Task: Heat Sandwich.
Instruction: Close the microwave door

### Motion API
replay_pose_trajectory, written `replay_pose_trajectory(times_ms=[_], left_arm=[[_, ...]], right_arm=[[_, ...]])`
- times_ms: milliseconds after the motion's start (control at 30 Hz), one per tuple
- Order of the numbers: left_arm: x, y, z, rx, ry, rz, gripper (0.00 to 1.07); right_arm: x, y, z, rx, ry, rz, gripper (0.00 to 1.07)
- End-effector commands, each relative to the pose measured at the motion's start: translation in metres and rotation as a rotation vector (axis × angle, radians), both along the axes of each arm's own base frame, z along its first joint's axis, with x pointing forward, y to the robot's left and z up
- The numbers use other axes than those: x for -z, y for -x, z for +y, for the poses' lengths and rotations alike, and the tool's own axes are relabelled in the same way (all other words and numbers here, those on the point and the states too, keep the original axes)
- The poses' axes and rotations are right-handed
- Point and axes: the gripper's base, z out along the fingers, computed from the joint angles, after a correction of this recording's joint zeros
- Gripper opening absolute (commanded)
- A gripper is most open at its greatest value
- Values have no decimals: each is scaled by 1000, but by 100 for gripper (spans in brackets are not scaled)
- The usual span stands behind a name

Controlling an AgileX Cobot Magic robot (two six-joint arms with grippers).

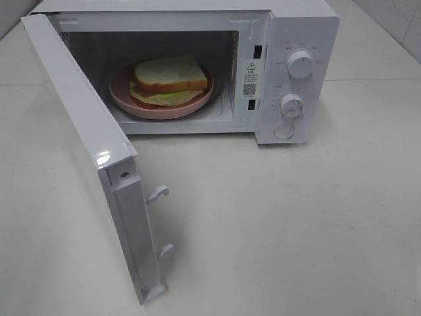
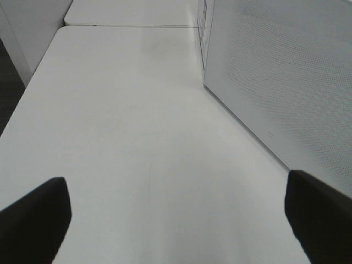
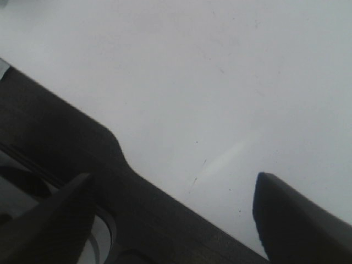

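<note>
The sandwich (image 1: 170,78), pale bread over green and red layers, lies on a pink plate (image 1: 125,99) inside the white microwave (image 1: 302,26). The microwave's door (image 1: 85,138) is swung wide toward the front left. Neither arm appears in the exterior high view. My left gripper (image 2: 176,220) is open over bare white table, with nothing between its dark fingertips (image 2: 36,214), and the door's perforated panel (image 2: 275,77) stands close beside it. In the right wrist view my right gripper (image 3: 176,220) is open and empty above a white surface.
The open door's edge carries two white latch hooks (image 1: 158,193). Two round knobs (image 1: 300,64) sit on the microwave's right-hand panel. A table seam (image 2: 129,25) runs beyond the left gripper. A dark band (image 3: 66,137) crosses the right wrist view.
</note>
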Motion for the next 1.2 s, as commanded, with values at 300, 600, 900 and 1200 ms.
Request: replay_pose_trajectory(times_ms=[300, 600, 900, 1200], left_arm=[[0, 3, 0, -4, 5, -28, 101], [0, 3, 0, -4, 5, -28, 101], [0, 3, 0, -4, 5, -28, 101], [0, 3, 0, -4, 5, -28, 101]], right_arm=[[-7, 33, -27, 242, -100, -208, 76], [-8, 54, -34, 385, -149, -342, 76], [-2, 62, -34, 460, -202, -437, 76], [4, 62, -32, 493, -215, -480, 76]])
